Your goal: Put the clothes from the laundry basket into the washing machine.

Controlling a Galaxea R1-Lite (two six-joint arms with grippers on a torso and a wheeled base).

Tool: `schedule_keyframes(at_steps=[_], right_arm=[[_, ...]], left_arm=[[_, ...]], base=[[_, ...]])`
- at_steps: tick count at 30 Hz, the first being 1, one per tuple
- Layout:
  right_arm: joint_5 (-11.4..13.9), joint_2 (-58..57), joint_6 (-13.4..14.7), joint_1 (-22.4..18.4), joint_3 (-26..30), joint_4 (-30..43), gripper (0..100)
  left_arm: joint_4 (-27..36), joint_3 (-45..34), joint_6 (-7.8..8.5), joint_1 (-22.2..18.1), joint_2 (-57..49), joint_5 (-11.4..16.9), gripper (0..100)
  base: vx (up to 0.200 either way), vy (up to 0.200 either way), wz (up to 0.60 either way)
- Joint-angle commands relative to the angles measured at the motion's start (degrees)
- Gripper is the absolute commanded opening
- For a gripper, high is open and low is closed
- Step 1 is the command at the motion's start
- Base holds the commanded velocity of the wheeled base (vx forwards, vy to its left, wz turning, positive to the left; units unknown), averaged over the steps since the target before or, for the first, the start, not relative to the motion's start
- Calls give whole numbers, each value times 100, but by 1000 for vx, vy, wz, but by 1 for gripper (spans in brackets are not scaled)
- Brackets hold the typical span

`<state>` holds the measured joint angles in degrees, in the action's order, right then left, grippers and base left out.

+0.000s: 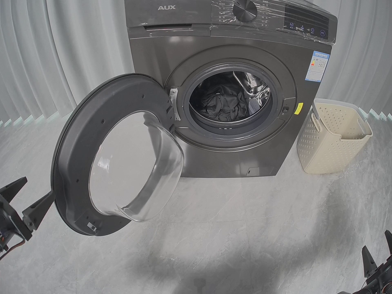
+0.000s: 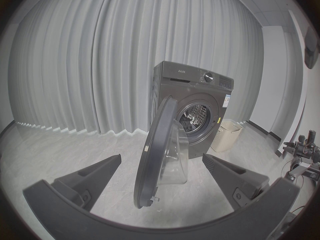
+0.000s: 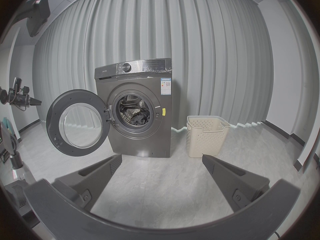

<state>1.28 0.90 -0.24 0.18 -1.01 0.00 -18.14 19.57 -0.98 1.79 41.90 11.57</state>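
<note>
A grey front-loading washing machine (image 1: 228, 62) stands against the curtain, its round door (image 1: 114, 156) swung wide open to the left. Dark clothes (image 1: 222, 101) lie inside the drum, also visible in the right wrist view as dark clothes (image 3: 136, 115). The cream laundry basket (image 1: 332, 137) stands on the floor right of the machine and looks empty inside. My left gripper (image 1: 28, 199) is open at the far left, close to the door's outer edge. My right gripper (image 1: 377, 254) is open low at the right, well away from the basket.
Grey marble-look floor (image 1: 245, 233) stretches in front of the machine. Pleated curtains (image 1: 49, 41) hang behind. The open door (image 2: 156, 154) juts out into the space ahead of the left gripper. In each wrist view my other arm shows off to one side.
</note>
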Motion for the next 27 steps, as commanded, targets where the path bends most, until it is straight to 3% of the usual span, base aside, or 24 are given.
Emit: schedule_keyframes(at_steps=[1, 8, 14, 23, 27], right_arm=[[4, -90, -2, -1, 101, 0, 100], [4, -90, -2, -1, 101, 0, 100], [4, -90, -2, -1, 101, 0, 100], [4, -90, -2, -1, 101, 0, 100], [4, -90, -2, -1, 101, 0, 100]], left_arm=[[-208, 408, 1, 32, 1180, 82, 100], [-849, 768, 18, 49, 2209, 161, 100], [-1315, 742, 18, 392, 2560, 161, 100], [-1271, 715, -122, 1543, 2173, 214, 100], [-1289, 496, -113, 1658, 1980, 205, 100]], base=[[0, 0, 0], [0, 0, 0], [0, 0, 0], [0, 0, 0], [0, 0, 0]])
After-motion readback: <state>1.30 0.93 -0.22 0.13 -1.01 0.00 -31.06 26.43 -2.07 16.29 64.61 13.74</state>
